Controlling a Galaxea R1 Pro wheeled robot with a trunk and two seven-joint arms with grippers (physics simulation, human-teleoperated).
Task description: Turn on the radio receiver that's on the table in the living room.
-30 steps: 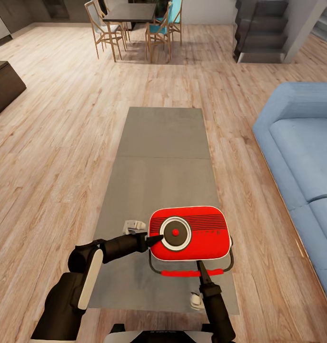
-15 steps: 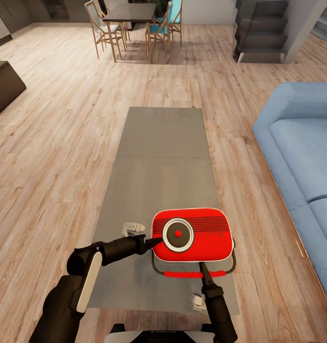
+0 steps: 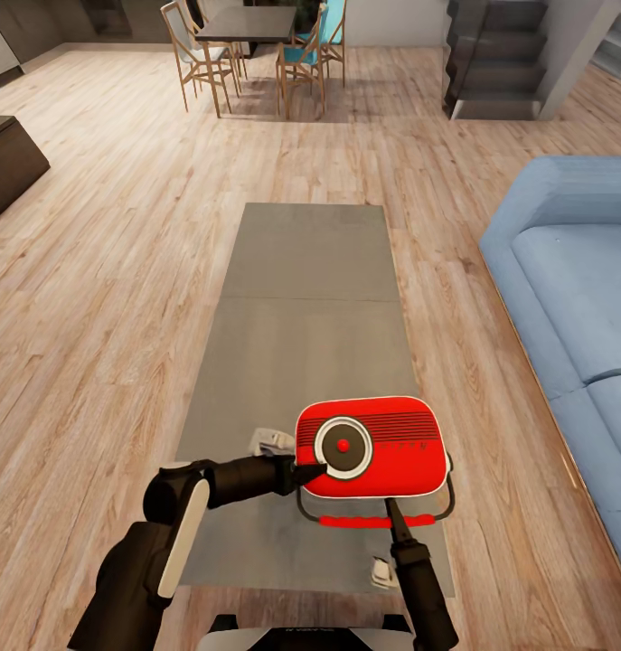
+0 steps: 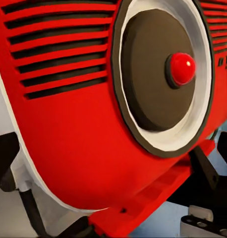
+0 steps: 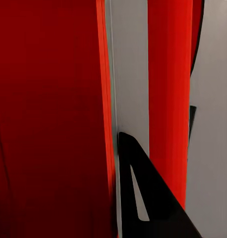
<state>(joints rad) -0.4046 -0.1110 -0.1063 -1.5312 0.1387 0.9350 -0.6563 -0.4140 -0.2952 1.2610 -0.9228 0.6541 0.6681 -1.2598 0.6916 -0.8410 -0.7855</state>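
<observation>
Radio (image 3: 373, 448) is held up above surface (image 3: 310, 271) front part. Left gripper (image 3: 303, 472) tip at dial rim; right gripper (image 3: 393, 514) by the handle; can't tell whether either is spread. Probably best: press the centre knob, brace the radio.

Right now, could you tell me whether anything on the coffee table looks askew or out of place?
The bright-red retro radio is held up off the table, dial tilted toward the robot, near the right edge of the long grey-brown table, its corner about at that edge and its handle toward the robot. The left gripper touches its dial rim; the right gripper holds its body edge by the handle.
</observation>
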